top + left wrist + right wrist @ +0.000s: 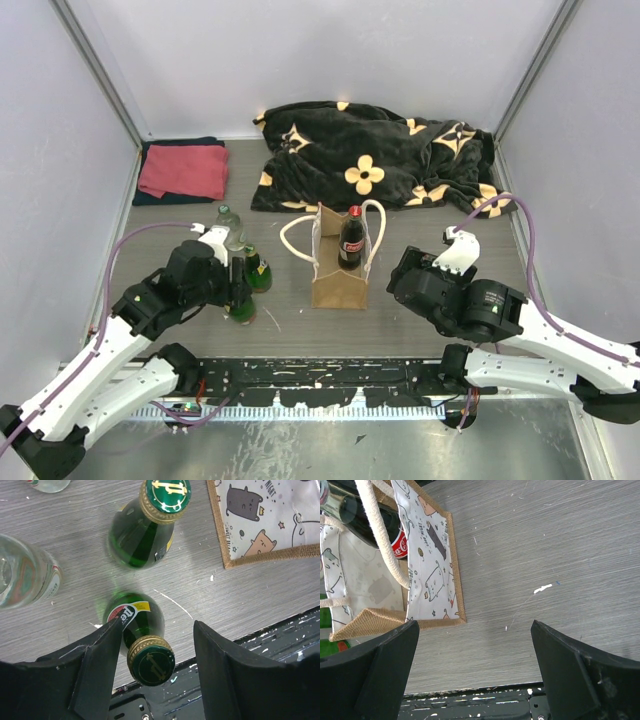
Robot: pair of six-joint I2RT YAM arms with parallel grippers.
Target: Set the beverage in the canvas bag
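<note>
The canvas bag (338,283) stands upright mid-table with white rope handles and a pale cartoon-print side. A dark cola bottle (351,238) with a red cap stands inside it. The bag also shows in the left wrist view (260,520) and in the right wrist view (432,565), where the cola bottle (375,530) is visible inside. My left gripper (240,292) is open, its jaws either side of the neck of a green glass bottle (147,652) with a gold-green cap. A second green bottle (145,530) stands just beyond. My right gripper (475,625) is open and empty, right of the bag.
A clear bottle (230,225) stands behind the green bottles, left of the bag. A black flower-patterned blanket (370,155) lies at the back. A red cloth (183,170) lies at the back left. Walls close in both sides. A black rail (330,375) runs along the near edge.
</note>
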